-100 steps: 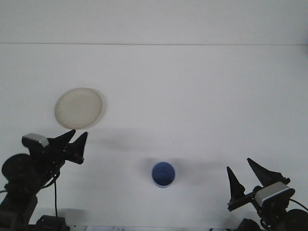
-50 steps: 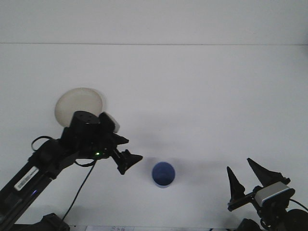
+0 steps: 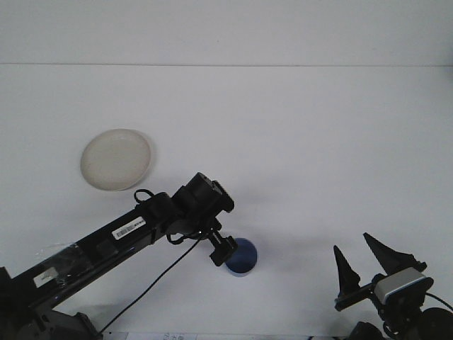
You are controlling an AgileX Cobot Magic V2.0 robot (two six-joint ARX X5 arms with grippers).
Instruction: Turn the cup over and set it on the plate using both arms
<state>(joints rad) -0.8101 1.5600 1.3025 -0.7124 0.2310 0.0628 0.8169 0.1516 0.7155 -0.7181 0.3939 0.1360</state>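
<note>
The blue cup [image 3: 241, 256] stands on the white table [image 3: 304, 142] near its front edge, a little right of the middle, and its rim and blue interior show from above. The left arm [image 3: 113, 237] reaches in a long diagonal from the lower left corner toward the cup, and the left gripper [image 3: 221, 249] sits at the cup's left rim, overlapping it in this view; whether it touches the cup cannot be told, and the dark fingers merge together here, so it cannot be told whether they are spread or pressed together. Two white labels lie on the arm's black link, one near the wrist end and one lower down toward the base, both bearing small dark print that is too small to read. A black cable [image 3: 152, 283] loops from the wrist area down toward the bottom edge. The cream plate [image 3: 115, 159] lies flat on the table to the upper left, well apart from the cup, with nothing on it. The right gripper [image 3: 362, 253] rests low in the bottom right corner, well apart from the cup, its two pointed black fingers spread wide and pointing upward, holding nothing, with a grey block just beside them on the wrist.
</note>
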